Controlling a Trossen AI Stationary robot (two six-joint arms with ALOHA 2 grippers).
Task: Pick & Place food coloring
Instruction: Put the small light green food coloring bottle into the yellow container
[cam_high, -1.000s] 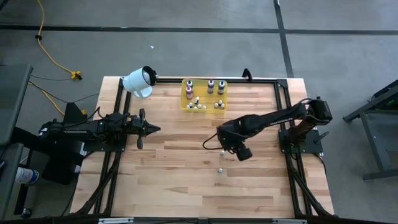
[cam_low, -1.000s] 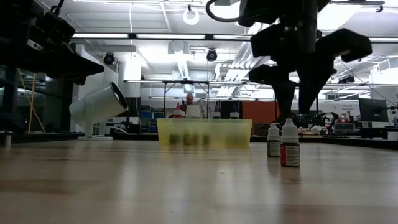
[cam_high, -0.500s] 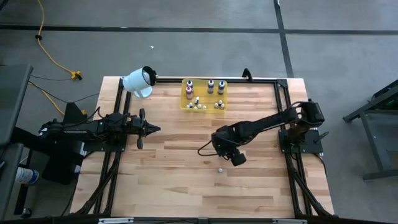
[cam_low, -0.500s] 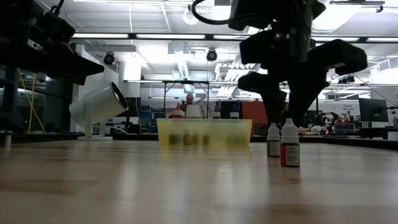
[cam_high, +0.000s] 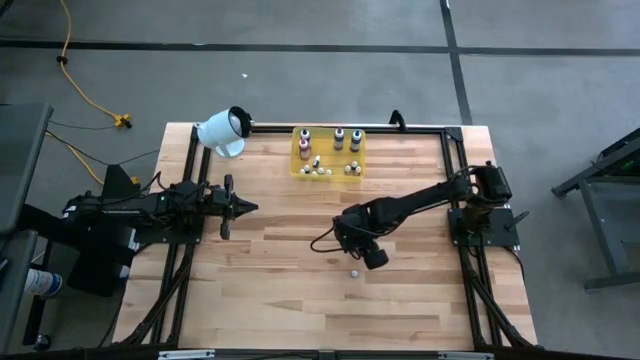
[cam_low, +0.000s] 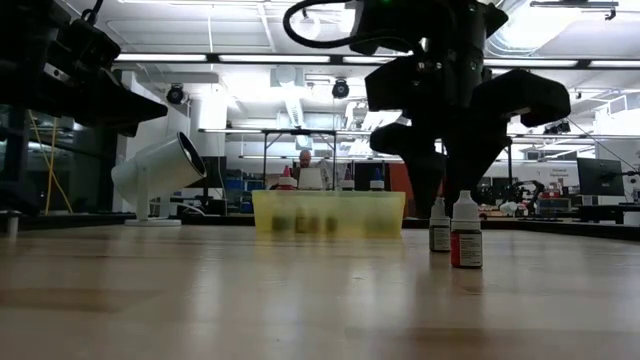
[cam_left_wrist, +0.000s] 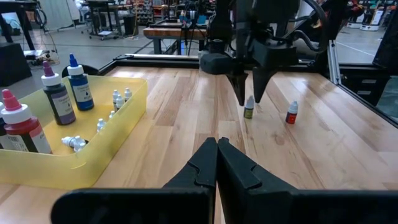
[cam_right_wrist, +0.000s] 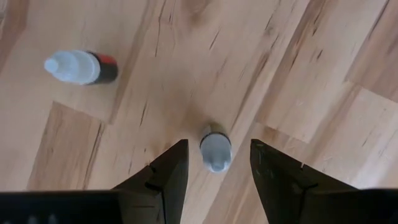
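So over the last second the right arm crept a little further in over the middle of the tabletop (cam_high: 280, 290) and dropped lower. Now the right gripper (cam_right_wrist: 215, 163) hangs straight over a small dropper bottle (cam_right_wrist: 215, 148), fingers spread with one on each side of the white cap, not touching it yet as far as I can tell. A second dropper with a red body (cam_right_wrist: 81, 67) stands just beside it, toward 6 o'clock in the overhead view. The rest of the food coloring sits in the yellow tray (cam_high: 297, 168) up at 12 o'clock. The left gripper (cam_left_wrist: 217, 163) is parked at 9 o'clock, fingers pressed together on nothing. Looks lined up for a grab; it probably just needs to come down and squeeze.
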